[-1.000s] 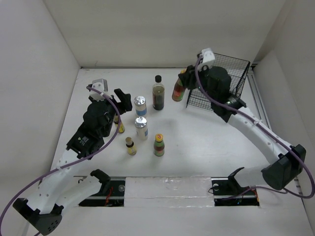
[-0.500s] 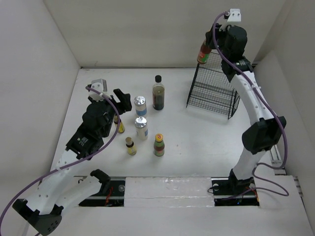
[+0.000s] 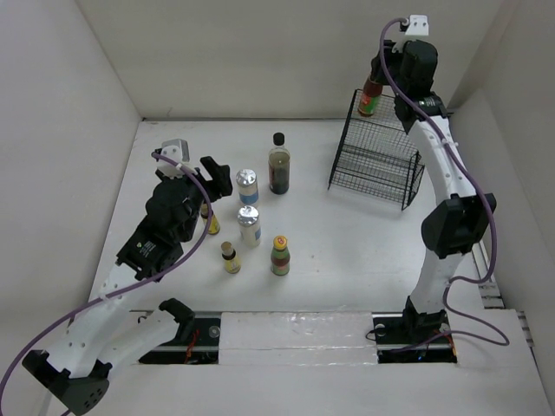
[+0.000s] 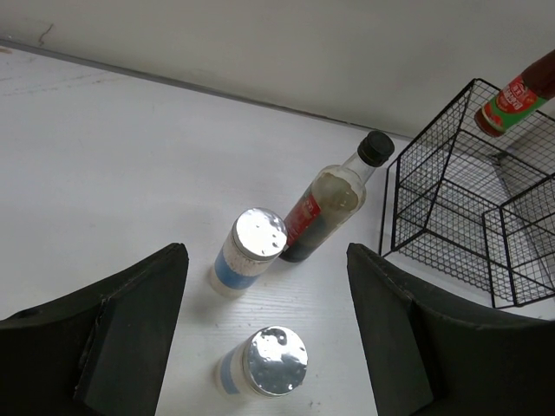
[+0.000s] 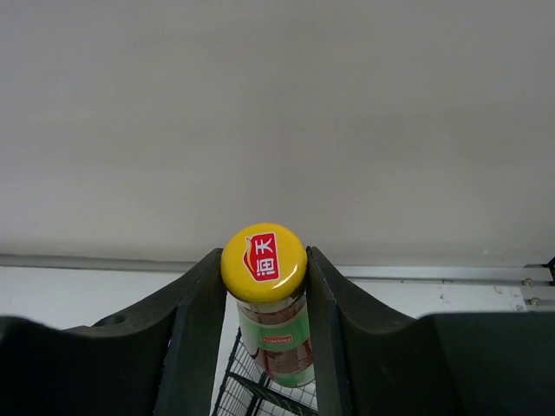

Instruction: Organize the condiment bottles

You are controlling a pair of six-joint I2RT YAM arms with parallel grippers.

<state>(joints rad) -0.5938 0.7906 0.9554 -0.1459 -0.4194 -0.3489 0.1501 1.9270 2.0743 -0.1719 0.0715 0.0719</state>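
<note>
1. Condiment bottles: six stand upright on the white table, and a seventh is in the air.
2. The raised brown bottle, with a red-green label and yellow cap, is pinched just under its cap by the right gripper. It hangs over the far left corner of the black wire basket, at the far right of the table.
3. The tall dark bottle stands left of the basket.
4. Two silver-capped bottles stand left of it, the far one just beside it and the near one closer to the arms.
5. The second brown bottle stands nearest, right of a tiny yellow bottle.
6. The other tiny yellow bottle stands left of the near silver-capped one, just beside the left gripper.
7. That gripper's fingers are spread with nothing held between them.
</note>
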